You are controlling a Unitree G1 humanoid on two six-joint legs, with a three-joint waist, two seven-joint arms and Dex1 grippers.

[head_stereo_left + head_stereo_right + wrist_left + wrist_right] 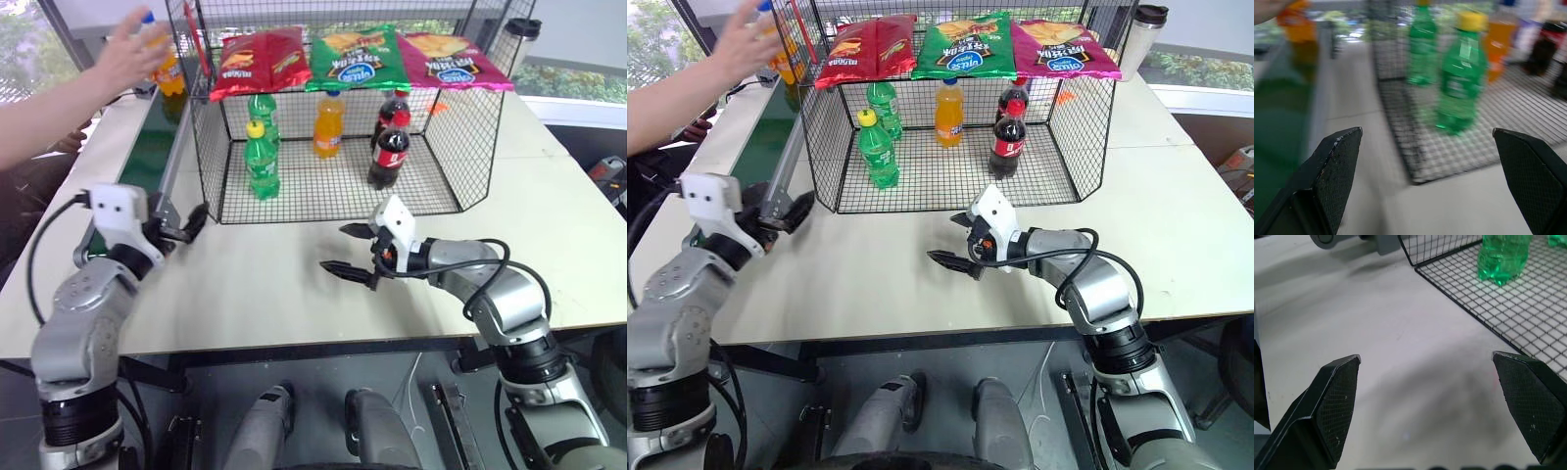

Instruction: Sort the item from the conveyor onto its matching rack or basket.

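Orange soda bottle (167, 69) in a person's hand (132, 49) above conveyor (147, 157) | left gripper (186, 227) level, jaws wide, empty | right gripper (351, 250) angled left over table (274, 294), jaws wide, empty

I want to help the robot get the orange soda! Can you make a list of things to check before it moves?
1. Left pincer open: ok, fingers wide apart, nothing between them.
2. Right pincer open: ok, holding nothing, above the table.
3. Orange soda bottle free to take: not ok, a person's hand is on it at the conveyor's far end.
4. Bottle standing on the belt: cannot tell, the hand is on it.
5. Room in the wire cage: ok, bare mesh floor beside the orange bottle already inside.
6. Left pincer near the conveyor: ok, it is beside the rail, well short of the bottle.
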